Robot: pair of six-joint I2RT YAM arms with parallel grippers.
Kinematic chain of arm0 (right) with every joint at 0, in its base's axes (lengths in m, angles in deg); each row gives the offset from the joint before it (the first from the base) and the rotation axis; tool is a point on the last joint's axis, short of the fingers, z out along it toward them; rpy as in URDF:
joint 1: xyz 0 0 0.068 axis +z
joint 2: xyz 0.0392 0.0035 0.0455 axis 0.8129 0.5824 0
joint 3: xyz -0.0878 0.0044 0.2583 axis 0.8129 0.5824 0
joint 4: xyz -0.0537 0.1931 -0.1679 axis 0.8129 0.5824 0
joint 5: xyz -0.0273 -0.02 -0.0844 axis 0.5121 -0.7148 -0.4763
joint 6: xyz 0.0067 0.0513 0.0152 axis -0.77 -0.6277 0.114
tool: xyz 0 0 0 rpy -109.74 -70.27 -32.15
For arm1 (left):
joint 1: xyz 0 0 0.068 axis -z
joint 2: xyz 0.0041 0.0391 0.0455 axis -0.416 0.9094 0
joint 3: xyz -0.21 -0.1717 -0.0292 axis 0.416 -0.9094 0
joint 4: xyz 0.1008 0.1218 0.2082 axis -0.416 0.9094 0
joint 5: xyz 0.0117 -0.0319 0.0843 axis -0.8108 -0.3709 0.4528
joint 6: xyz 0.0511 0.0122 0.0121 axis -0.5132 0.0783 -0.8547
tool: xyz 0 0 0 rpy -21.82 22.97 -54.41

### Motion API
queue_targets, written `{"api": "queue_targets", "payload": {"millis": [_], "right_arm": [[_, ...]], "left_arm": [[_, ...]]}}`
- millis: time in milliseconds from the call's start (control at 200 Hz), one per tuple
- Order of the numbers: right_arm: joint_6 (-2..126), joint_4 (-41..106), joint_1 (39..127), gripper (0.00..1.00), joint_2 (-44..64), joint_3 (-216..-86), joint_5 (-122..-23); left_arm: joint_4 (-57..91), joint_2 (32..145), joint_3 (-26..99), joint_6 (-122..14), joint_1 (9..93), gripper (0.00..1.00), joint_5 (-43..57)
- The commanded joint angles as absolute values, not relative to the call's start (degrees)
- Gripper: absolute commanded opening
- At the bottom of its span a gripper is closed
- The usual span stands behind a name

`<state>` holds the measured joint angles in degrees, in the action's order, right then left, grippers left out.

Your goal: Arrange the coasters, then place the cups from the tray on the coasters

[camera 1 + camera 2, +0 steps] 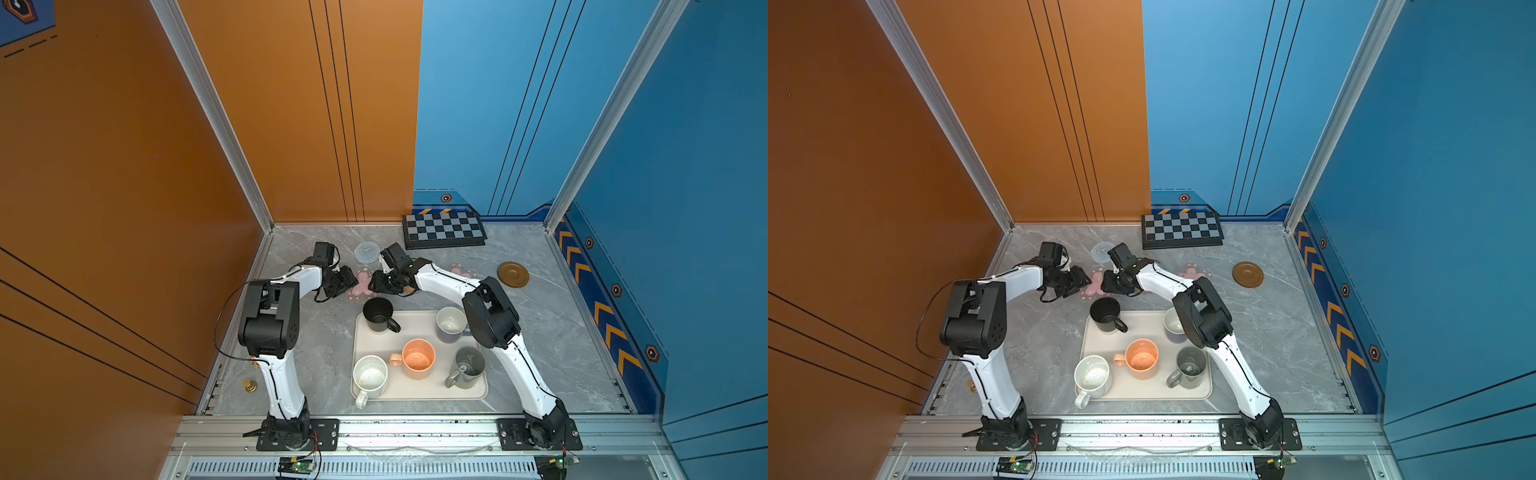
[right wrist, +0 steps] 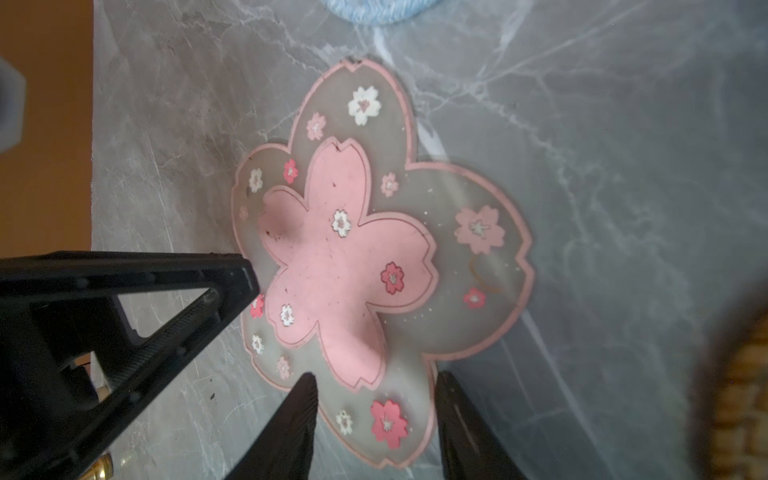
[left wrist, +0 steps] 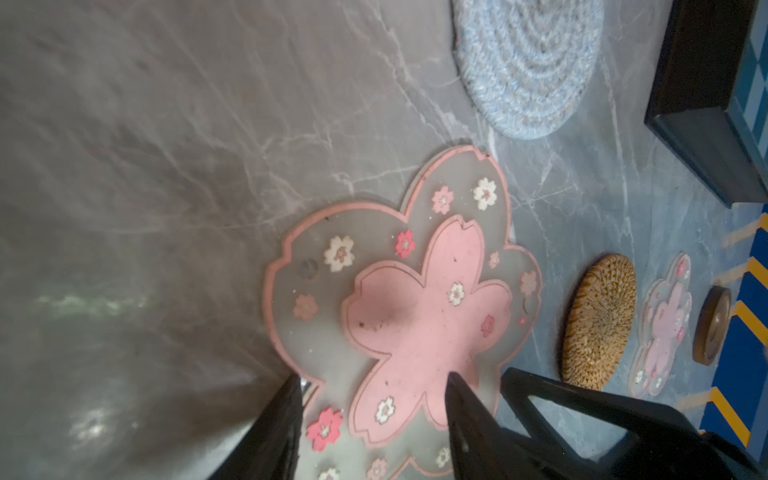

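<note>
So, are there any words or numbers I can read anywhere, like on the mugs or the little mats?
No words or numbers can be read anywhere.
Mugs: plain, no print shows.
Flower coaster: only little blossom pictures.
Checkered board: only squares.
Yellow arrow marks on the blue wall: signs without letters.
Hexagon badges: too small to tell whether anything is written on them.
</note>
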<state>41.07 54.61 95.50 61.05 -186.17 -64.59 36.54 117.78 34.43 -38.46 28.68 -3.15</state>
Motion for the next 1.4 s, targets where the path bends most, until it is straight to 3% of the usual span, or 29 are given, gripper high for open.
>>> {"api": "queue_targets", "payload": {"millis": [0,681,1397], "right_arm": [[39.71,56.25,96.83,0.48,63.51,-186.67,-63.04],[38.78,58.70,96.83,0.48,67.09,-193.56,-62.32],[42.70,58.82,91.41,0.57,51.64,-181.67,-68.54]], "left_arm": [[40.64,122.62,32.14,-36.56,29.13,0.56,-5.40],[40.12,123.13,33.91,-35.08,28.89,0.56,-4.48],[50.03,114.81,36.87,-37.49,26.56,0.59,4.46]]}}
